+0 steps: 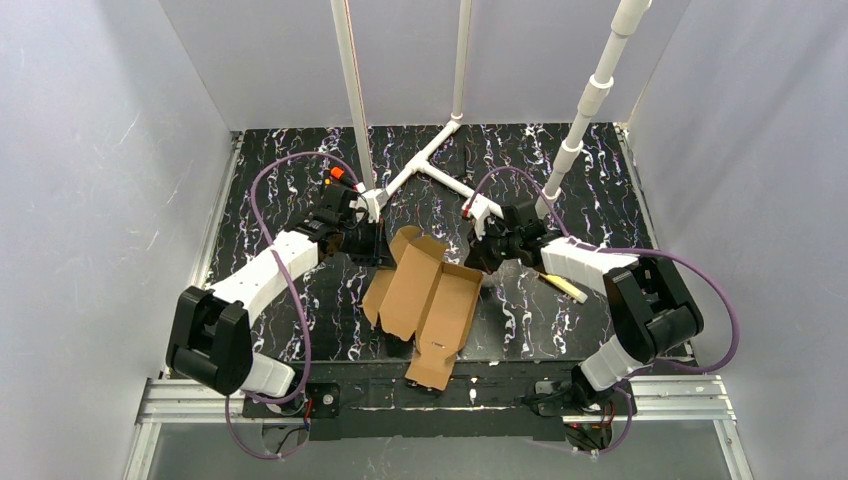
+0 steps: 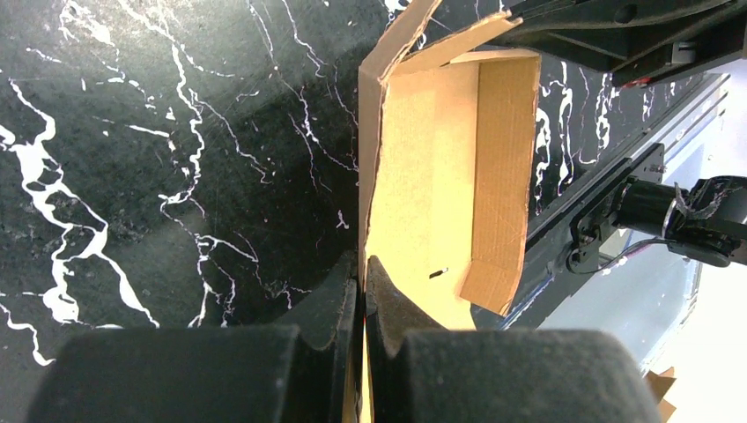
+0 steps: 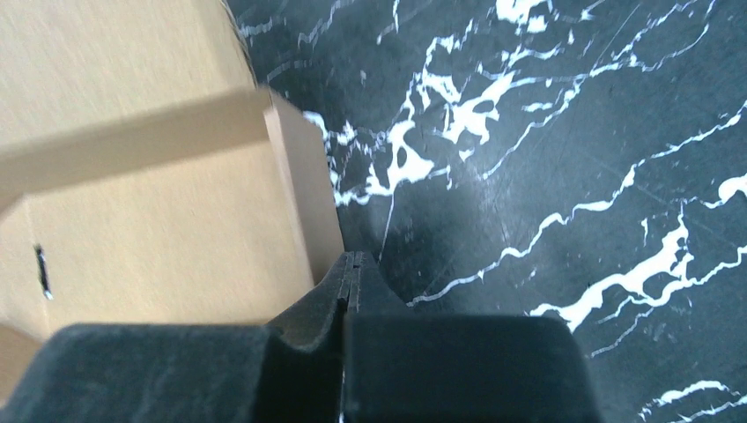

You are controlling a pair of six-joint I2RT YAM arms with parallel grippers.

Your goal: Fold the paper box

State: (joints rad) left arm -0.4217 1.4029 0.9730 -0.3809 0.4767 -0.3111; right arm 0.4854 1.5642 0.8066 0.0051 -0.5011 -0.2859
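The paper box is plain brown cardboard, partly folded, lying in the middle of the black marbled table with its walls and flaps standing up. My left gripper is at its far left corner. In the left wrist view that gripper is shut on the box's upright wall, whose thin edge runs between the pads. My right gripper is at the box's far right side. Seen from the right wrist, the gripper is shut pad to pad with nothing in it, right beside the edge of a cardboard wall.
White plastic pipes lie and stand at the back of the table. A small yellow stick lies under the right arm. The metal rail runs along the near edge, just past the box's near end. Grey walls close in both sides.
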